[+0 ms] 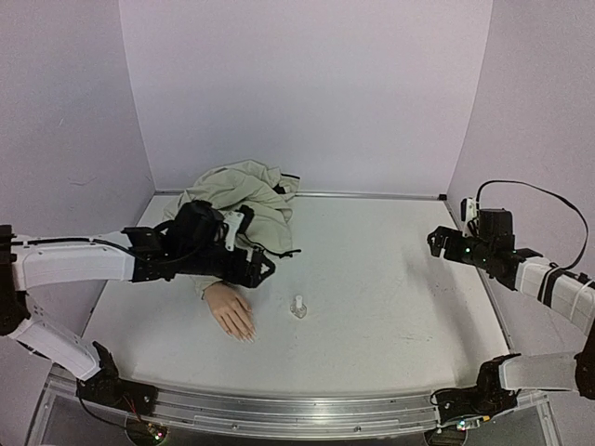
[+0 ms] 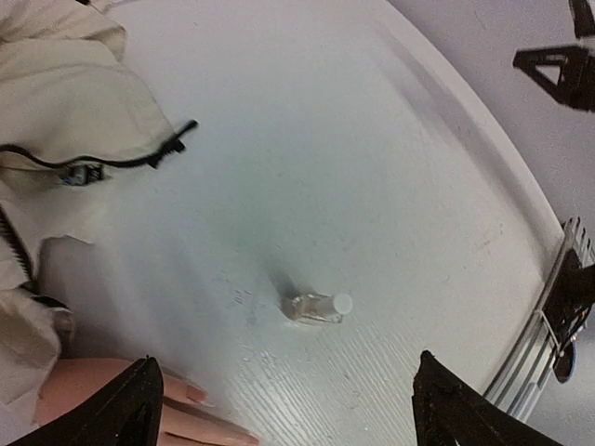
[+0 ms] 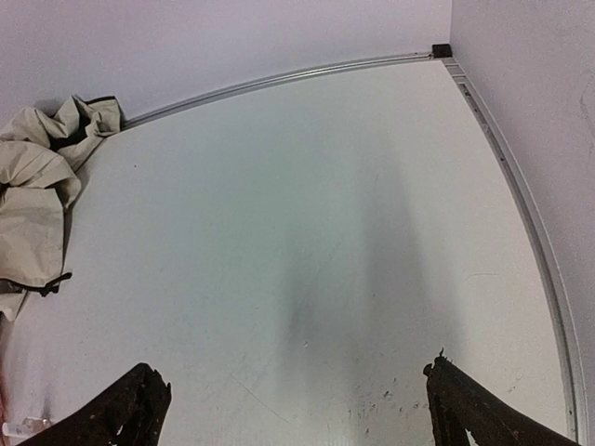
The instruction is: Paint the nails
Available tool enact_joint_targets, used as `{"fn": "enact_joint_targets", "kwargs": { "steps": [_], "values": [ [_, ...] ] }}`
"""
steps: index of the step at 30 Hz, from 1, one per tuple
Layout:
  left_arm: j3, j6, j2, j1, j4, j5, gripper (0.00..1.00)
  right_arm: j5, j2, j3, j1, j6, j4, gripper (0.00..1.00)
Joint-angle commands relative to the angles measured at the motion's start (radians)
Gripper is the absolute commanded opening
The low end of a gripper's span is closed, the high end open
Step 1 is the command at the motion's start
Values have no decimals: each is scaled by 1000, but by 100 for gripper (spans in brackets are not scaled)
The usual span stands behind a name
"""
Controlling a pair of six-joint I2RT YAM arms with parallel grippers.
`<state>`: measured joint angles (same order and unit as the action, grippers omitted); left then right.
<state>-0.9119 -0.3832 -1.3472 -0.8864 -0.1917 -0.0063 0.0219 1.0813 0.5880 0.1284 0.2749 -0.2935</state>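
The flesh-pink mannequin hand (image 1: 229, 309) lies palm down on the white table, its wrist in a beige jacket sleeve. Its pale nails (image 1: 246, 334) point toward the near edge. In the left wrist view the hand (image 2: 93, 395) shows at the bottom left, with two nail (image 2: 195, 394) tips visible. A small clear glass bottle (image 1: 298, 307) stands just right of the hand; it also shows in the left wrist view (image 2: 316, 308). My left gripper (image 1: 263, 268) hovers open and empty above the sleeve and hand (image 2: 293, 418). My right gripper (image 1: 435, 240) is open and empty at the far right (image 3: 297, 413).
The crumpled beige jacket (image 1: 244, 200) lies at the back left of the table and shows in the right wrist view (image 3: 37, 195). A metal rail (image 1: 372, 195) runs along the back edge, another (image 1: 279, 409) along the near edge. Purple walls enclose the table.
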Motion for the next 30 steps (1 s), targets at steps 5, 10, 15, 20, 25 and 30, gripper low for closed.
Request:
{"fn": "enact_joint_targets", "kwargs": {
  "steps": [5,10,15,20,25,30],
  "values": [
    [-283,-41,-301,-143,-157,23,85,137,3,52,-8,-11,-41,98],
    [-431,-39,-460,-189,-251,16,80,168,-2,58,-9,-4,-40,98],
    [-539,-54,-563,-198,-358,-94,74,187,-8,65,-10,0,-41,98],
    [-586,-52,-617,-205,-394,-107,64,186,-10,67,-11,1,-40,98],
    [-615,-43,-650,-206,-414,-110,52,191,-5,69,-10,6,-39,98],
    [-648,-33,-679,-206,-441,-130,44,190,1,68,-10,6,-39,98]
  ]
}}
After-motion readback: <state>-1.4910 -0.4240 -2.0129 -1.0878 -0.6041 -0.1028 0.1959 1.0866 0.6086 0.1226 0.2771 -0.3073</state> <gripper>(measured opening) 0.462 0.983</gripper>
